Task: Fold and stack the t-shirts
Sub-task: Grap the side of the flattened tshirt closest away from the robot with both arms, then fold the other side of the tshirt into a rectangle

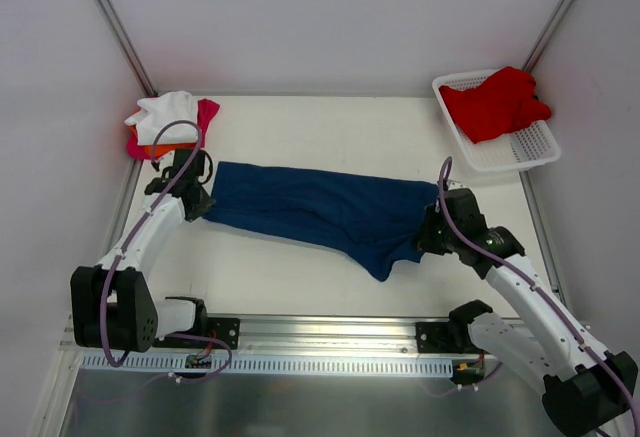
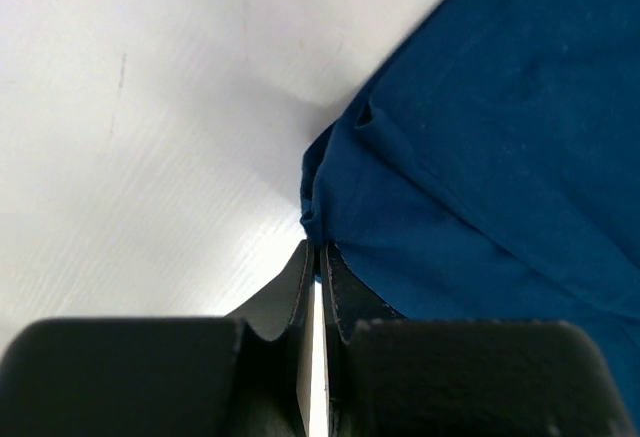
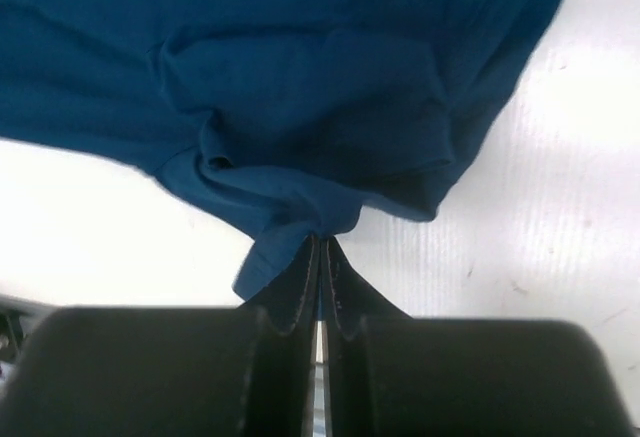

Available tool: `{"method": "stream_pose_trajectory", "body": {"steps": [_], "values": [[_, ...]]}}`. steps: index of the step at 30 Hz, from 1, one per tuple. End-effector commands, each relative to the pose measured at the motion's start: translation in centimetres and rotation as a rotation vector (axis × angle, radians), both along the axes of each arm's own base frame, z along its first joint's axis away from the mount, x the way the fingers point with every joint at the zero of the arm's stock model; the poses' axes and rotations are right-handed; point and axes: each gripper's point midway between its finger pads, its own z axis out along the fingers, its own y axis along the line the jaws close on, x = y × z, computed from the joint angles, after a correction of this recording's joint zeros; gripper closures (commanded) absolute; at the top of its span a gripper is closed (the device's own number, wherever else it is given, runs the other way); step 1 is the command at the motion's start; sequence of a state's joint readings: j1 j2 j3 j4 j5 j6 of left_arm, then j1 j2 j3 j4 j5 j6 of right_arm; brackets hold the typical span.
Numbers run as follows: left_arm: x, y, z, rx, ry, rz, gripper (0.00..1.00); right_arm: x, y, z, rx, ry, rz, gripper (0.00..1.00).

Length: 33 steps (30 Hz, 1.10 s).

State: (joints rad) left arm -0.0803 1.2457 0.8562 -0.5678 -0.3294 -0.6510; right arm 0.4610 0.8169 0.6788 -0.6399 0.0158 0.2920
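A navy blue t-shirt (image 1: 320,212) lies stretched across the middle of the table, bunched lengthwise. My left gripper (image 1: 197,200) is shut on its left end; in the left wrist view the cloth edge (image 2: 318,219) is pinched at the gripper (image 2: 320,249) tips. At the right end my right gripper (image 1: 428,229) is shut on the shirt, where a gathered fold (image 3: 300,207) runs into the gripper (image 3: 320,240). A red t-shirt (image 1: 497,103) lies heaped in the basket. White (image 1: 163,110), orange and magenta (image 1: 207,112) t-shirts lie piled at the back left corner.
A white lattice basket (image 1: 530,147) stands at the back right, overhanging the table edge. The pile of shirts sits just behind my left wrist. Metal frame posts rise at both back corners. Bare white tabletop (image 1: 300,277) lies in front of the blue shirt.
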Motion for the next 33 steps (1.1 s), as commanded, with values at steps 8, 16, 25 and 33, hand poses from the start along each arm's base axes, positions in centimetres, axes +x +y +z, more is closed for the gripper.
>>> {"method": "stream_pose_trajectory", "body": {"steps": [8, 16, 25, 33], "values": [[2.6, 2.5, 3.3, 0.051, -0.074, 0.053, 1.00, 4.5, -2.3, 2.8, -0.060, -0.092, -0.075, 1.00], [5.4, 2.6, 3.8, 0.050, -0.086, 0.044, 1.00, 6.8, -3.3, 3.7, -0.055, -0.116, -0.123, 1.00], [8.3, 2.6, 4.0, 0.051, -0.095, 0.029, 1.00, 9.2, -4.3, 3.7, -0.068, -0.115, -0.152, 1.00], [11.1, 2.3, 3.6, 0.039, -0.090, 0.014, 1.00, 12.2, -5.0, 4.0, -0.079, -0.129, -0.175, 1.00]]}}
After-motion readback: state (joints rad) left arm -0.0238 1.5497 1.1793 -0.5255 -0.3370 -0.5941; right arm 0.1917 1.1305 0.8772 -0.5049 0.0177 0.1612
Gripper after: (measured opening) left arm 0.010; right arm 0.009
